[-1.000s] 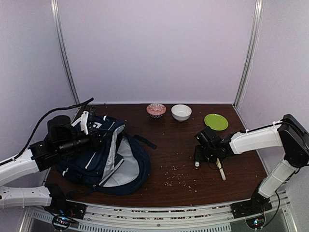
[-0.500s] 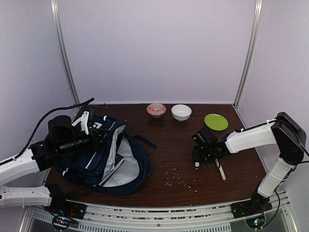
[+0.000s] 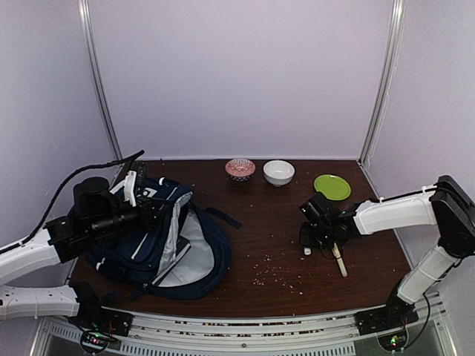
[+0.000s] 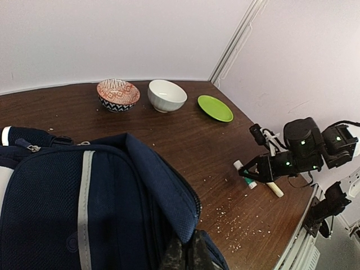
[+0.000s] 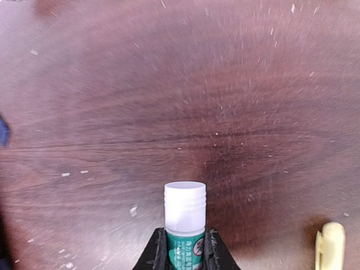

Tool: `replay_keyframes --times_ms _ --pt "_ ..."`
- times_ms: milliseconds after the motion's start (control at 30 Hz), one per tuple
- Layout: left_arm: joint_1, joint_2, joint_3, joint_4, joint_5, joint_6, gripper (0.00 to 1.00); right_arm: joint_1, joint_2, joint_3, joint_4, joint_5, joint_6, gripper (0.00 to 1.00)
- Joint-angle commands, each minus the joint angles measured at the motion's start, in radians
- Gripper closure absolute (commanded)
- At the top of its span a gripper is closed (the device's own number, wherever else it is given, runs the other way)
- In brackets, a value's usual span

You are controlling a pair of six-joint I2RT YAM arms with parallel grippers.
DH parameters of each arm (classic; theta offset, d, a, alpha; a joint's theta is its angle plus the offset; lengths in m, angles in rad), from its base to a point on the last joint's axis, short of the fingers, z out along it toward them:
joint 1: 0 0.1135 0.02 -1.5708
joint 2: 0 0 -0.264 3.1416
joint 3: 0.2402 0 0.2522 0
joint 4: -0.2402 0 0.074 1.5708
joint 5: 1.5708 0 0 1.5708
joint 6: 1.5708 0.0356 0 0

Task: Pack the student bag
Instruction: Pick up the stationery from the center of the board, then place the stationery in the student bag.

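Top external — crumb-strewn table [image 3: 267,222], lilac walls [image 3: 237,74]; right claw [image 5: 184,241] grips glue stick [image 5: 184,211] — left claw [image 4: 185,254] pinches bag [image 4: 84,208].

Both arms are wearing smooth white shells over their long links, the left arm [image 3: 30,256] and the right arm [image 3: 393,213] alike, with bulky black housings showing at every joint. A thin black cable [image 3: 89,169] is looping off the left arm's wrist end. The left gripper [image 3: 152,211] and right gripper [image 3: 306,245] are showing matte black (small green lights [image 4: 288,163] are glowing on the right one's head) — and the bases [image 3: 104,320] are showing black too.
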Motion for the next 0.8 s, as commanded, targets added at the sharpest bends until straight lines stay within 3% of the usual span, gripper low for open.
replay_keyframes --times_ms 0,167,300,467,767 --pt "0.012 -0.029 0.042 0.010 -0.032 0.014 1.00 0.036 -0.131 0.026 -0.078 0.033 -0.020 0.93" --pt "0.012 -0.048 0.051 -0.006 -0.050 0.025 1.00 0.149 -0.250 0.127 -0.122 0.049 -0.047 0.93" --pt "0.012 -0.060 0.053 -0.009 -0.061 0.025 1.00 0.256 -0.246 0.235 -0.060 0.029 -0.040 0.93" --pt "0.012 -0.053 0.062 -0.015 -0.055 0.024 1.00 0.357 -0.069 0.420 0.023 -0.098 -0.041 0.93" --pt "0.012 -0.084 0.067 -0.058 -0.060 0.027 1.00 0.423 0.320 0.805 -0.014 -0.298 -0.077 0.94"
